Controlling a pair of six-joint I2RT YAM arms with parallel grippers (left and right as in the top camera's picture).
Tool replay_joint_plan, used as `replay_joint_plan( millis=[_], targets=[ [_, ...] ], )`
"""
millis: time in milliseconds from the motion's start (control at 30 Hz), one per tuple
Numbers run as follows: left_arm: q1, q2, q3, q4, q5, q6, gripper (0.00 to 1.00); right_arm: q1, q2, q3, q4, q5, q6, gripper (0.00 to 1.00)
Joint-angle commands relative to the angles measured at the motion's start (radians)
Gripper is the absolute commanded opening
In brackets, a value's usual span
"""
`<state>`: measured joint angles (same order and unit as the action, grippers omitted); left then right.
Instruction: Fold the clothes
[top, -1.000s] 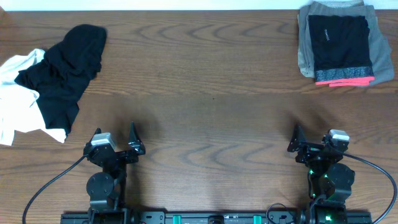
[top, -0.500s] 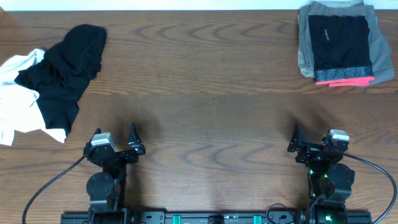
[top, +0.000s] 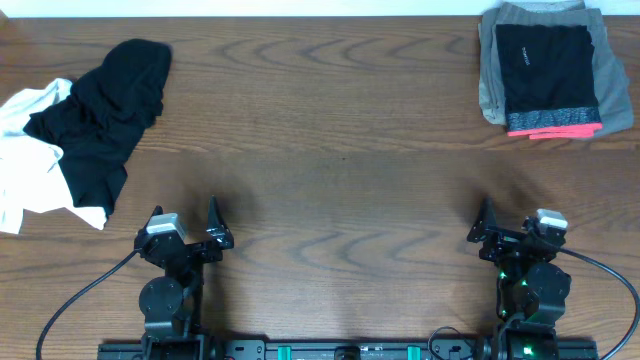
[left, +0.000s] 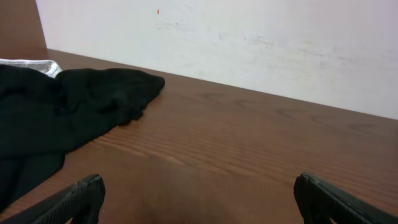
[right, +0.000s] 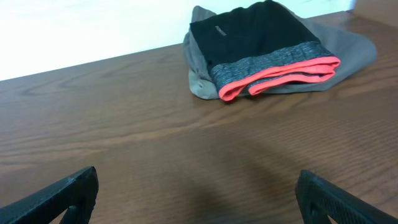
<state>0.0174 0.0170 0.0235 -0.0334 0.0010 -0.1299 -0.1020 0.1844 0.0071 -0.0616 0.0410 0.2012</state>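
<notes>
Clothes (top: 100, 110) lie crumpled; left hand (top: 184, 214), right hand (top: 515, 222) gape.

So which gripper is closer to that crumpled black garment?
Left. The black garment lies just ahead-left of the left gripper; the right gripper is far across the table.

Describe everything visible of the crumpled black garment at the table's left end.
The crumpled black fabric garment is soft, matt and plain, with no print visible. It lies unfolded in a loose, wrinkled heap running diagonally, its rounded end toward the far edge. Its near and left parts rest over a rumpled white garment, which shows beside and beneath it; the rest lies on the brown wooden table. Nothing else touches it.
</notes>
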Motion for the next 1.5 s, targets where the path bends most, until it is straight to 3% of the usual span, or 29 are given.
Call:
replay_joint_plan(
  millis=[0, 333, 533, 767, 967, 1133, 1467],
  targets=[
    [-0.004, 0.001, -0.019, -0.04, -0.008, 0.01, 0.98, 0.001, -0.008, -0.002, 0.005, 0.033, -0.008, 0.99],
    [-0.004, 0.002, -0.016, -0.041, -0.008, -0.024, 0.98, 0.001, -0.007, 0.0, 0.176, -0.108, -0.008, 0.98],
    [-0.003, 0.069, 0.076, -0.069, -0.008, -0.008, 0.98, 0.002, 0.053, 0.079, 0.181, -0.163, -0.027, 0.99],
    [-0.003, 0.338, 0.274, -0.104, -0.008, 0.003, 0.98, 0.002, 0.341, 0.32, 0.179, -0.176, -0.07, 0.99],
    [-0.003, 0.619, 0.499, -0.172, 0.033, 0.003, 0.98, 0.002, 0.659, 0.554, 0.161, -0.312, -0.087, 0.99],
    [-0.003, 0.851, 0.758, -0.374, 0.097, 0.007, 0.98, 0.026, 0.914, 0.785, 0.023, -0.4, -0.09, 0.99],
    [0.011, 1.265, 1.303, -0.797, 0.098, 0.111, 0.98, 0.158, 1.268, 1.263, -0.495, -0.314, -0.298, 0.99]
  ],
)
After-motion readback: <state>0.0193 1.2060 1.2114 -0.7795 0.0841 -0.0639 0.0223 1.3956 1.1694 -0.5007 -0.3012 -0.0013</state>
